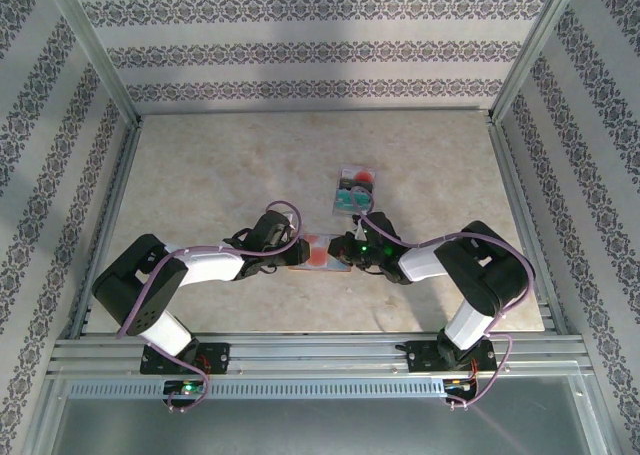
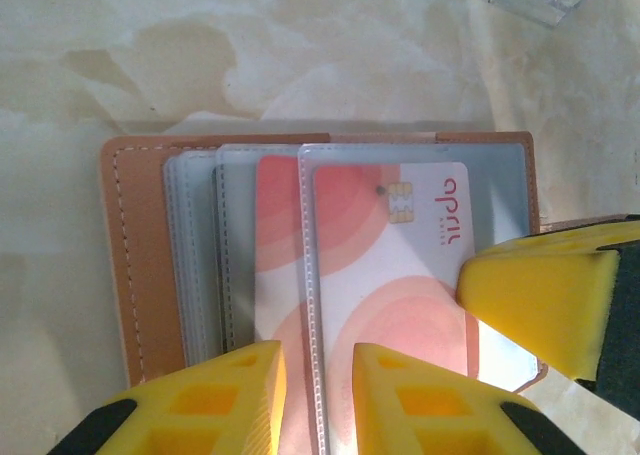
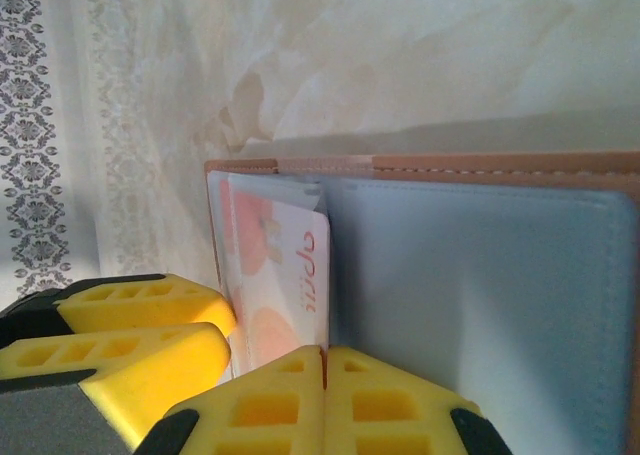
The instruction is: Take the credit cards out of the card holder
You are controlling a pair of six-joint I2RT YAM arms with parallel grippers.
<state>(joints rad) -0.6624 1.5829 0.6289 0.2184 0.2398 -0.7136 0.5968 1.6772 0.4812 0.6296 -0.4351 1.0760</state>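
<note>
Parted left fingers (image 2: 232, 395) overlap the open card holder (image 2: 135, 265) and its red-white card (image 2: 390, 275).

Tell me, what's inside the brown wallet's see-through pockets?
A white card with red circles sits in the front sleeve, and a second card peeks out behind it. Other sleeves of the card holder look grey; anything beneath the front card is covered.
</note>
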